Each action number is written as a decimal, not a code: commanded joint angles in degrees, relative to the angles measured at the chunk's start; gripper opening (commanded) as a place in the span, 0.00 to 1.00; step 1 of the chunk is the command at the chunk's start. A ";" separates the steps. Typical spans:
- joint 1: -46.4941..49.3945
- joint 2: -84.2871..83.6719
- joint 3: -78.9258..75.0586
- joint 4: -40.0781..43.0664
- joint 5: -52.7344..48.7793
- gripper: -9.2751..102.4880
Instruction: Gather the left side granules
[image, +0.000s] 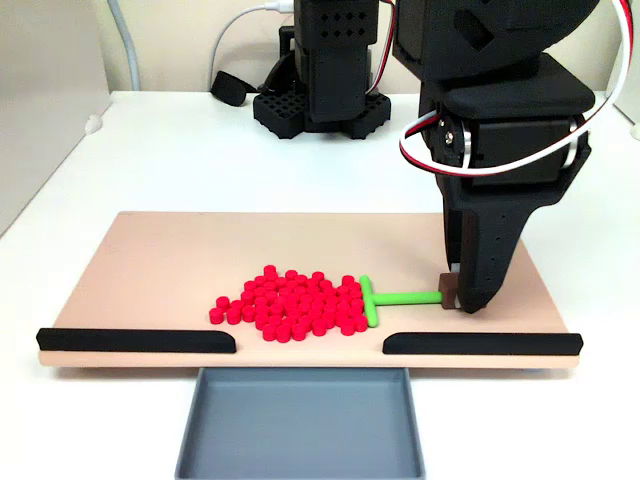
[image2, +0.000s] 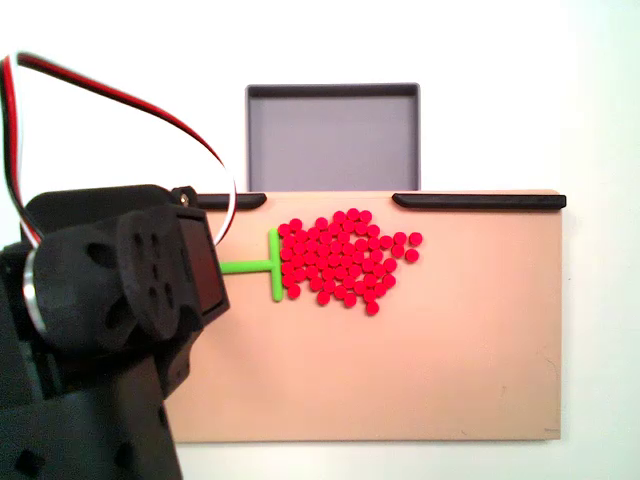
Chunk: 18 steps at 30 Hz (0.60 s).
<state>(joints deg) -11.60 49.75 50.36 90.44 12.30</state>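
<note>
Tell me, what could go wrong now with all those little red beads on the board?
The granules sit loosely heaped against the green pusher's crossbar, which looks narrower than the heap, so a further push might let some slip around its ends. The pile also lies close to the gap between the black rails above the grey tray; a stray shove could drop pellets in.

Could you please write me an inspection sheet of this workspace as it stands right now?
Surface: flat beige board on a white table, with two black rails along one edge and a gap between them.
Job's things: tiny red cylindrical granules packed in one cluster against the crossbar of the green T-shaped pusher.
Clutter: nothing seen.
End effector: black end effector shut on the pusher's stem end.
Cables: red-white-black wires loop at the wrist; white cable behind.
Surroundings: empty grey tray beyond the gap.
</note>
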 joint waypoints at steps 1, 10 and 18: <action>0.88 -0.09 0.35 0.18 -0.44 0.08; 1.14 -0.09 0.44 0.18 -0.79 0.08; 1.41 -0.09 0.44 0.18 -1.05 0.08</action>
<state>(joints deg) -10.90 49.75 50.45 90.44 11.78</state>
